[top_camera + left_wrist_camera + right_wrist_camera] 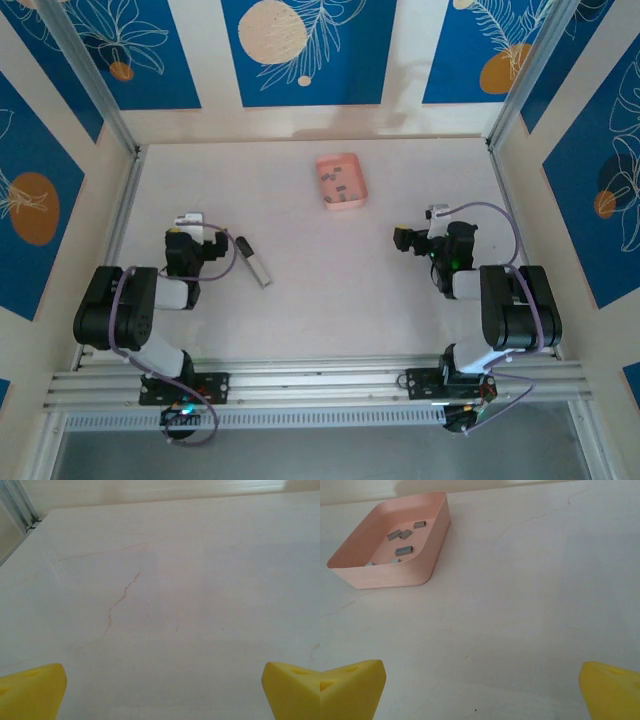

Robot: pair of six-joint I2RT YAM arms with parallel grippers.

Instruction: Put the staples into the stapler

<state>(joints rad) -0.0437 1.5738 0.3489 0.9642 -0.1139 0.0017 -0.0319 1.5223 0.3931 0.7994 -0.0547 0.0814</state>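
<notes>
The stapler (253, 261), a slim black and silver-grey bar, lies flat on the table just right of my left gripper (195, 233). Several small dark grey staples (342, 188) lie loose in the pink tray (328, 165) at the far middle; in the right wrist view the staples (404, 550) sit inside the tray (390, 576) at the upper left. My left gripper (162, 692) is open over bare table, its yellow fingertips (30, 692) far apart. My right gripper (482, 692) is open too, well short of the tray, with nothing between its fingertips (615, 690).
White table (330, 300) enclosed by blue-and-cream patterned walls, with aluminium posts at the far corners (120, 130). A metal rail (320, 385) runs along the near edge under both arm bases. A faint reddish crack mark (122, 597) crosses the table surface.
</notes>
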